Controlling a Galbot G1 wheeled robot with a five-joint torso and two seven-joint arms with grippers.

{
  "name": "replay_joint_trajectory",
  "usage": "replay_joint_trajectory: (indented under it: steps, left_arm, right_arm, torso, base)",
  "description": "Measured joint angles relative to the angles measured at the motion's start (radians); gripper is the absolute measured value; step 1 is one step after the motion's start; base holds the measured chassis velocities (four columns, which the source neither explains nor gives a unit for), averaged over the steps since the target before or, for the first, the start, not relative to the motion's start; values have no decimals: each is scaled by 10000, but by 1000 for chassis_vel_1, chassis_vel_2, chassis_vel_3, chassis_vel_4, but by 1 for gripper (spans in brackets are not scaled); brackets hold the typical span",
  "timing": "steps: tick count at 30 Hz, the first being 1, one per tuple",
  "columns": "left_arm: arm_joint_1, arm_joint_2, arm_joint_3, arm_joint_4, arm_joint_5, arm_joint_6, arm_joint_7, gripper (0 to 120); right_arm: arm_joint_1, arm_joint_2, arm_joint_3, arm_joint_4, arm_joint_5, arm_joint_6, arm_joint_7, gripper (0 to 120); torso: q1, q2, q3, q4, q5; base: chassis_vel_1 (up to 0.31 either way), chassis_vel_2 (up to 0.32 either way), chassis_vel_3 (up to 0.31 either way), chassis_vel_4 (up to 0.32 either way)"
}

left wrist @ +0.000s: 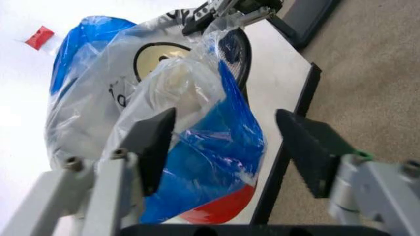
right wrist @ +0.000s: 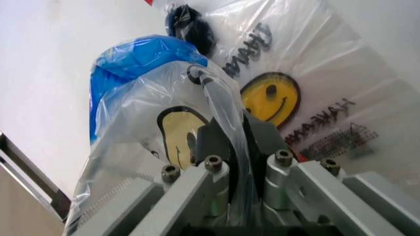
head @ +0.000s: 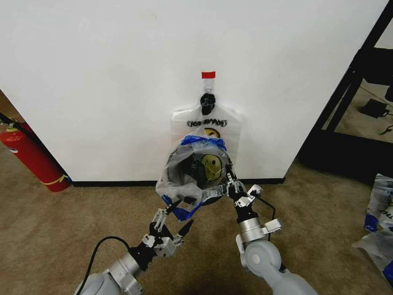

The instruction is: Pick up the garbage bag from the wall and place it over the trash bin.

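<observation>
- A plain white wall (head: 123, 80) with a black baseboard rises from beige carpet (head: 55, 233); a red tape strip (head: 208, 75) sits above a black hook (head: 207, 101), and a red fire extinguisher (head: 31, 157) leans far to the left.
- A stack of smiley bags (head: 215, 126) hangs flat on the hook, behind the work.
- The garbage bag (head: 193, 169) is draped over the mouth of the trash bin (head: 198, 175), which stands just before the wall below the hook; its blue edge wraps the rim on the far and near sides.
- The right gripper (head: 232, 186) is clamped on the bag's film at the rim's right side; in the right wrist view, plastic passes between its closed fingers (right wrist: 217, 142).
- The left gripper (head: 174, 216) has its jaws spread, holding nothing, just short of the bag's near-left edge, with blue plastic bulging between the fingers (left wrist: 154, 142) in the left wrist view.
- Risk, as I judge it: the film is thin and slippery, so a pull by the right gripper could drag the bag off the rim or tip the light bin.
- The loose left edge looks unseated and may slide off.
</observation>
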Motion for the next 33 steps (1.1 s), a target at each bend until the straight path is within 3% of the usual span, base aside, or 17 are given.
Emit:
replay_joint_trajectory:
  steps: [4, 16, 28, 33]
  left_arm:
    - [7, -48, 10, 57, 12, 132, -32, 39]
    - [110, -155, 28, -12, 8, 234, -169, 0]
    - [215, -51, -41, -142, 12, 192, -106, 0]
    - [477, 107, -149, -629, 273, 169, -143, 1]
  right_arm:
    - [-11, -6, -11, 55, -3, -18, 64, 1]
    - [-54, -88, 18, 208, 9, -67, 133, 1]
    - [-64, -119, 35, 238, 2, -122, 185, 1]
    - [-7, -107, 16, 128, -81, -124, 169, 1]
  torso:
    - [0, 0, 0, 0, 1]
    - [0, 0, 0, -1, 1]
    - [0, 0, 0, -1, 1]
    - [0, 0, 0, 0, 1]
  base:
    - [0, 0, 0, 0]
    - [0, 0, 0, 0]
    - [0, 0, 0, 0]
    - [0, 0, 0, 0]
